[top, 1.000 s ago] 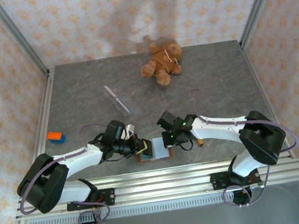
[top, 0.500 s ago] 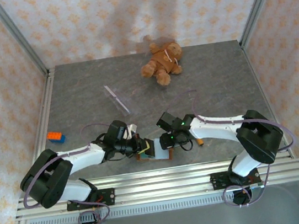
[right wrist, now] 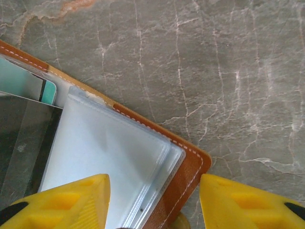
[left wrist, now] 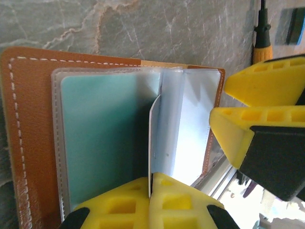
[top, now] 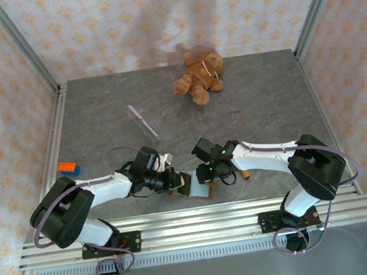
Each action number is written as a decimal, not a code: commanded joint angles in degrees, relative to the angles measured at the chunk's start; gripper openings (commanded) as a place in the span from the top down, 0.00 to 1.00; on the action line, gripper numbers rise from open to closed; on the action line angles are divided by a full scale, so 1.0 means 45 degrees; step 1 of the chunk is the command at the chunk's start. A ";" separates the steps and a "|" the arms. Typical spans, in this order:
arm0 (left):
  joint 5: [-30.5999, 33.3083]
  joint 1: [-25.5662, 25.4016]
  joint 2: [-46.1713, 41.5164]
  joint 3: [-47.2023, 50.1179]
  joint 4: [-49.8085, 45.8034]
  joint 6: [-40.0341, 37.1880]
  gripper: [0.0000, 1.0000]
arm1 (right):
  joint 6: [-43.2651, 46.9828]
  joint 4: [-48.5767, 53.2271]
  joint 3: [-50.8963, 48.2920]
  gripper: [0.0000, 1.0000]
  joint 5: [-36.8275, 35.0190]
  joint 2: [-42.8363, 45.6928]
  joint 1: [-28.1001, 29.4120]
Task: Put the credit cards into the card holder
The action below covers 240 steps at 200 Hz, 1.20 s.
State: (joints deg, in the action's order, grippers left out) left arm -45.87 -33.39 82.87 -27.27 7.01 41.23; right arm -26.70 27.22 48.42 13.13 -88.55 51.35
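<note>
Card (left wrist: 153, 129) pinched edge-on in my left gripper (left wrist: 150, 183) above the open card holder (left wrist: 28, 133); right gripper (right wrist: 152, 205) spread astride its corner; I'd say insertion is pending.

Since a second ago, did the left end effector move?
Yes. The left end effector, pinching a card, slid a little to the right, away from the orange brick.

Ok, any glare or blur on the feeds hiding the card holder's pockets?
Left wrist: the card holder and its pockets read sharp; the left pincer on the credit card is soft, and the bottom right corner is blown out white. Right wrist: even light, mild sheen on the clear sleeves. Top: pockets too small; a soft shadow lies on the back wall.
</note>
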 commanded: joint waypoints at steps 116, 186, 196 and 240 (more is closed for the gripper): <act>-0.0734 -0.0088 -0.0681 -0.0079 -0.0252 -0.1311 1.00 | 0.0308 -0.0893 -0.0617 0.49 0.0225 0.0312 -0.0086; -0.0830 -0.0064 -0.0156 -0.0509 -0.0119 -0.1908 1.00 | 0.0335 -0.0776 -0.0797 0.49 0.0118 0.0886 -0.0106; -0.0971 -0.0066 0.0136 -0.0542 0.0257 -0.1805 1.00 | 0.0347 -0.0756 -0.0818 0.49 0.0131 0.0975 -0.0118; -0.0999 -0.0062 0.0380 -0.0503 0.0548 -0.1521 1.00 | 0.0036 -0.0405 -0.0920 0.49 0.0035 0.1360 -0.0108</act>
State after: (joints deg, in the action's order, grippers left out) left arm -49.54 -33.41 84.42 -28.40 8.45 34.61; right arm -25.85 23.79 45.06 14.59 -84.77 51.18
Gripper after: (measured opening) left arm 0.050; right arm 0.508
